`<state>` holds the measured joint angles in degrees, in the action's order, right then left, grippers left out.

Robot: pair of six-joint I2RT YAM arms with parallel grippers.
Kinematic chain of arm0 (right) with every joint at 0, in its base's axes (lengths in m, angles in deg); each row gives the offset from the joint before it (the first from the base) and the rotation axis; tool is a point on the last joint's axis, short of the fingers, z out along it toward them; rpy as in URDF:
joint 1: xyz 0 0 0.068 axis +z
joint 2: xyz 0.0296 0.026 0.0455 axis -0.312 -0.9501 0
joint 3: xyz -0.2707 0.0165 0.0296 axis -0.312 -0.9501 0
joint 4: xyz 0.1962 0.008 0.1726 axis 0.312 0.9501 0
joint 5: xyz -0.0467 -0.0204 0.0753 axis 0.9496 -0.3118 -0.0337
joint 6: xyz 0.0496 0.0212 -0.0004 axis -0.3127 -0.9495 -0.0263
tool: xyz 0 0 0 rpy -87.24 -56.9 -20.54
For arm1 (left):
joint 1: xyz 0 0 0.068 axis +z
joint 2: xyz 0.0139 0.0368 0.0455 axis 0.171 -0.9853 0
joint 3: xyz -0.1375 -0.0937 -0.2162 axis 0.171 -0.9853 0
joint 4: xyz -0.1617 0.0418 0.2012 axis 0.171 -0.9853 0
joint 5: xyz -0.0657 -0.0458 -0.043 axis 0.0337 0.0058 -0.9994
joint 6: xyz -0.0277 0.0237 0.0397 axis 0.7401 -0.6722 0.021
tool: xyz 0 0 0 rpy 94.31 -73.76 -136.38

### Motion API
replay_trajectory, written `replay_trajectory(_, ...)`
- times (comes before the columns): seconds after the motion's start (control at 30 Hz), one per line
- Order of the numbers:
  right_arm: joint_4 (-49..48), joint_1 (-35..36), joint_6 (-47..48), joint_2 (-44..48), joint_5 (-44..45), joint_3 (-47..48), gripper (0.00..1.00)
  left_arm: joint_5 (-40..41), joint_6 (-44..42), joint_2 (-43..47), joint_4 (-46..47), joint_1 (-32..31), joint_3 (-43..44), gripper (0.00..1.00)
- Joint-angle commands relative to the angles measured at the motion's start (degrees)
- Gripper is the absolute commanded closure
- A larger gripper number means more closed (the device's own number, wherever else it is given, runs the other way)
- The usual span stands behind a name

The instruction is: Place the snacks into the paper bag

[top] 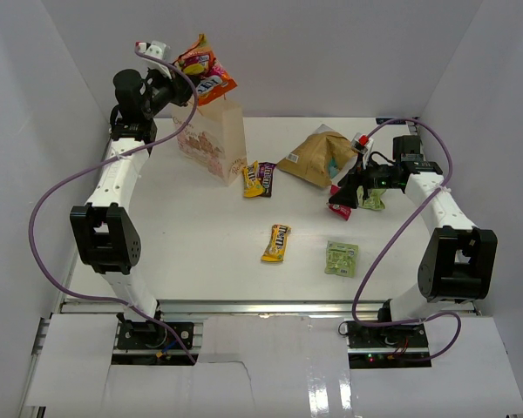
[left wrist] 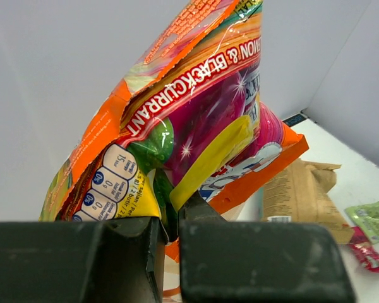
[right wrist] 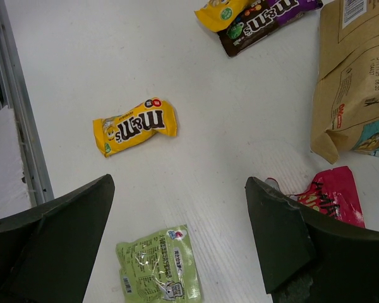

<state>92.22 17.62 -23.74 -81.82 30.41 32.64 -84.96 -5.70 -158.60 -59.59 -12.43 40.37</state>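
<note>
L gripper [left wrist: 170, 218] is seen clamped on the lower edge of the orange packet [top: 206, 68], held over the paper bag [top: 216, 144], whose opening is hidden by the packet. In the middle, a yellow & dark brown pair [top: 260, 179], a lone yellow packet [top: 276, 243], the chip bag [top: 316, 158] and a light green packet [top: 341, 259] are seen lying flat. R gripper [right wrist: 180, 186] is held wide open, empty, near the red packet [right wrist: 331, 196], partly cut off by a finger [right wrist: 297, 246]; a 2nd green packet [left wrist: 371, 219] beside it is barely made out.
</note>
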Motion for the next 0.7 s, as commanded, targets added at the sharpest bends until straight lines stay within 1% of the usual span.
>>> replay_trajectory(0.0, -0.2, 0.2, 0.1, 0.4, -2.0, 1.5, 0.1, -1.1, -5.8, 2.6, 4.0, 0.1, 1.1, 0.82)
replay_trajectory(0.03, -0.2, 0.2, 0.1, 0.4, -2.0, 1.4, 0.1, -1.2, -7.2, 2.6, 3.9, 0.1, 0.9, 0.81)
replay_trajectory(0.2, -0.3, 0.2, 0.0, 0.4, -2.5, 1.2, 0.1, -0.2, -8.8, 2.5, 3.9, 0.1, 0.1, 0.78)
replay_trajectory(0.23, -0.4, 0.2, 0.0, 0.4, -2.5, 1.3, 0.1, 0.4, -10.5, 2.5, 3.9, 0.0, 0.0, 0.77)
replay_trajectory(0.53, -0.3, 0.2, -0.1, 0.4, -2.7, 1.6, 0.1, 2.2, -11.1, 2.4, 3.8, -0.1, -1.5, 0.73)
replay_trajectory(0.57, -0.3, 0.2, 0.0, 0.4, -2.7, 1.5, 0.1, 2.6, -11.1, 2.4, 3.9, -0.2, -1.7, 0.72)
replay_trajectory(0.67, -0.3, 0.2, -0.1, 0.4, -3.0, 1.5, 0.1, 3.6, -11.1, 2.3, 3.8, -0.3, -2.1, 0.64)
